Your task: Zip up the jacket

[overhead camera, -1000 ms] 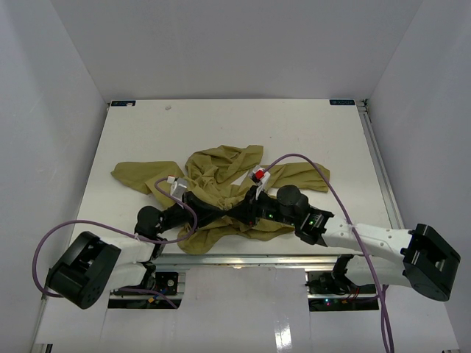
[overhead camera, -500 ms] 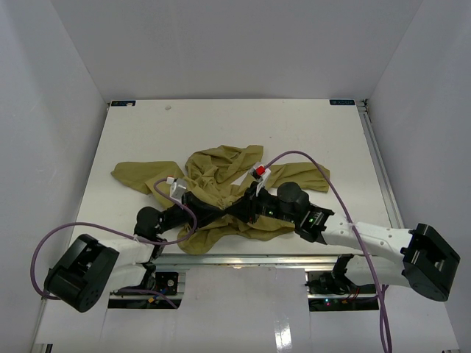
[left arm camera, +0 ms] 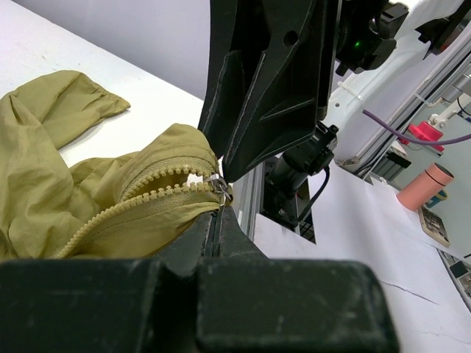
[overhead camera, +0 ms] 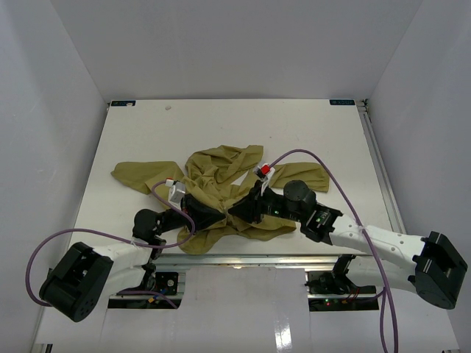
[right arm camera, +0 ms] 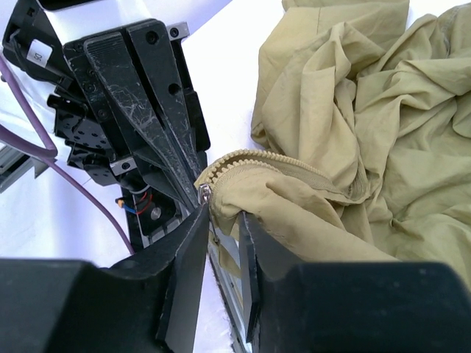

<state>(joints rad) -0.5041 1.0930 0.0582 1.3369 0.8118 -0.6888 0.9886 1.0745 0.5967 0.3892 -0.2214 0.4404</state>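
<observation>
Wrinkled olive thin-fabric jacket [overhead camera: 221, 173], tabletop's near edge: left gripper [left arm camera: 219, 213] clamped on the hem, right gripper [right arm camera: 224, 220] jaws parted beside the small metal zipper slider [left arm camera: 218, 184]. Closing off-centre may snag fabric.

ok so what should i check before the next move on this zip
left end effector shut on olive-green thin fabric jacket by the zip's end: ok
small metal zip slider in view: ok
right end effector holding the slider: not ok, jaws parted around fabric
zip teeth closed: not ok, two rows split from the slider
rest of the zip lying straight: cannot tell, buried in folds
</observation>
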